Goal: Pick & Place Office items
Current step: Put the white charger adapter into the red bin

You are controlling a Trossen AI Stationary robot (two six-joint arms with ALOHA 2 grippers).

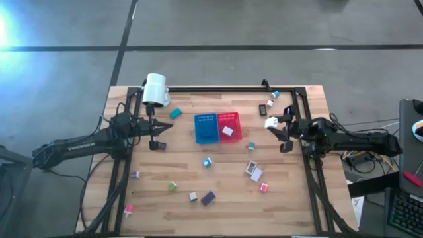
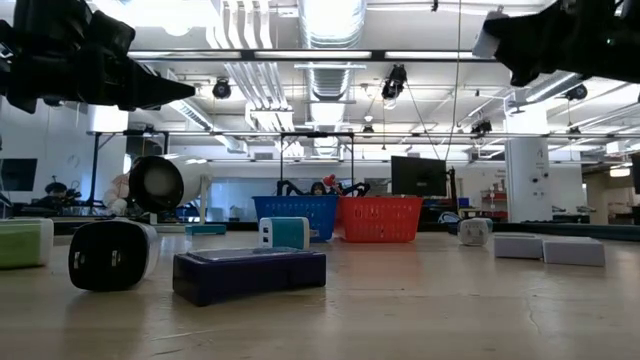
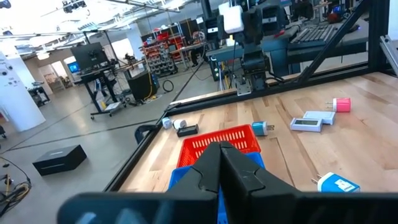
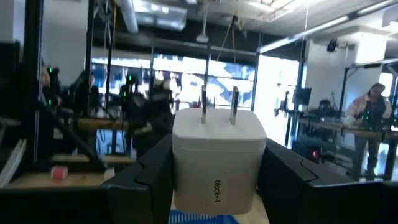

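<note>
White plug block [image 1: 271, 123] sits clamped in the right gripper [image 1: 280, 128], up in the air to the right of the red bin [image 1: 228, 126] — high view. Left gripper [image 1: 154, 132] hangs left of the blue bin [image 1: 206, 128], fingers pinched together, nothing in them. Bins stand side by side, touching, blue on the left; a white piece [image 1: 227, 131] lies in the red one, the blue one's contents I cannot tell. Other small items are scattered on the wooden table [image 1: 291, 198]: a teal block [image 1: 175, 114], a pink piece [image 1: 264, 188], a dark flat block [image 1: 208, 198], a green piece [image 1: 172, 186]. White mug [image 1: 155, 90] is at the back left.

Low view: dark flat block [image 2: 249, 274] lies flat, long axis across the picture, with a black-and-white round adapter [image 2: 111, 254] just beside it. Blue bin [image 2: 295, 216] and red bin [image 2: 381, 219] are behind.

Left wrist view: closed fingers [image 3: 239, 171] point over the two bins toward the far arm holding the white block [image 3: 232, 18].

Right wrist view: plug block [image 4: 218, 162] is upright between the fingers [image 4: 149, 180] — two metal prongs pointing up, long axis vertical, label on its front face. A person [image 4: 370, 118] stands in the room behind.
</note>
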